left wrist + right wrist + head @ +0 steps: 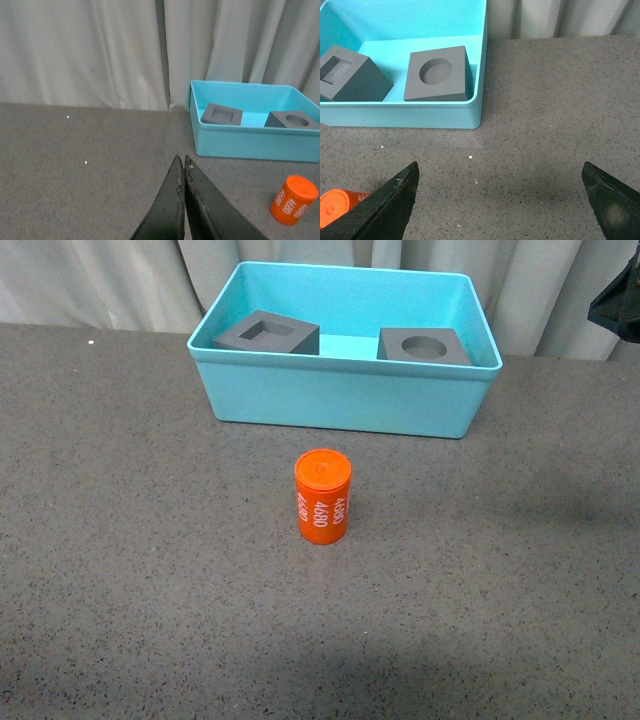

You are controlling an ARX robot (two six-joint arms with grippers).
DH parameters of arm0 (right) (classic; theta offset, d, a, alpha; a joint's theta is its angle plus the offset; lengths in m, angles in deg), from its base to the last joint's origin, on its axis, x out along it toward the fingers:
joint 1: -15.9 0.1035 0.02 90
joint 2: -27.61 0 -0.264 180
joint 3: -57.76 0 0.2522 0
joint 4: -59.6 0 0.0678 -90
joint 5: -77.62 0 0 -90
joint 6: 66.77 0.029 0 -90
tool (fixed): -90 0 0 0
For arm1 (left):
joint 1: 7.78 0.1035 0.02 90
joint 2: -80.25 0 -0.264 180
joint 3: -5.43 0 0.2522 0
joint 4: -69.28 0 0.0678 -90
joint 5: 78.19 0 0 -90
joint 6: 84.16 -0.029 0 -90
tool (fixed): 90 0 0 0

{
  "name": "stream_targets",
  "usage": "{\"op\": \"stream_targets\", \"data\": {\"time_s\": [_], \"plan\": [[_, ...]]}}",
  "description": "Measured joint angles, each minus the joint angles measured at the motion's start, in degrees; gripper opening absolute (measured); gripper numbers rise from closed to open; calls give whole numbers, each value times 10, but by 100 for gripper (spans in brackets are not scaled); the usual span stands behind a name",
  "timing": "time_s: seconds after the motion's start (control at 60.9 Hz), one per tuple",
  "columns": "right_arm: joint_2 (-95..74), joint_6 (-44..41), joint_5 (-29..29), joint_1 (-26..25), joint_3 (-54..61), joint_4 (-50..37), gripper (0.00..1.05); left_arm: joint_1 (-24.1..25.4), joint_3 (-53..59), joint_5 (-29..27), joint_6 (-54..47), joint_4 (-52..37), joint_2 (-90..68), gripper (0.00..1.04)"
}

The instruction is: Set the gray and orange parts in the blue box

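Orange cylinder point(323, 496): one, upright, long axis vertical, on the table point(120, 540) just in front of the blue box point(340, 405), outside it.

Left jaws: closed, tips touching, holding nothing; cylinder lies to their right.

Inside the box, two gray cubes: square-recess cube point(266, 334) on the left, round-recess cube point(425, 345) on the right, apart from each other.

Right jaws: spread wide, empty; cylinder lies to their left, close by one finger in the wrist view.

Judgement: right arm looks nearer and readier. One part left to place.

Two gray cubes point(266, 335), one orange cylinder point(323, 496) and one blue box point(340, 402) are in view.
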Motion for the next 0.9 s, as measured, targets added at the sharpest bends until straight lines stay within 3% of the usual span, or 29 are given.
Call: {"op": "stream_targets", "data": {"time_s": [0.082,0.312,0.641,0.789,0.838,0.904], "plan": [[0,0,0,0,0,0,95,0,0,1,0,69,57,4],[1,0,0,0,0,0,95,0,0,1,0,75,75,6],[1,0,0,0,0,0,95,0,0,1,0,75,76,63],[1,0,0,0,0,0,95,0,0,1,0,75,76,94],[1,0,0,0,0,0,95,0,0,1,-1,75,76,100],[1,0,0,0,0,0,95,0,0,1,-2,75,76,98]]}}
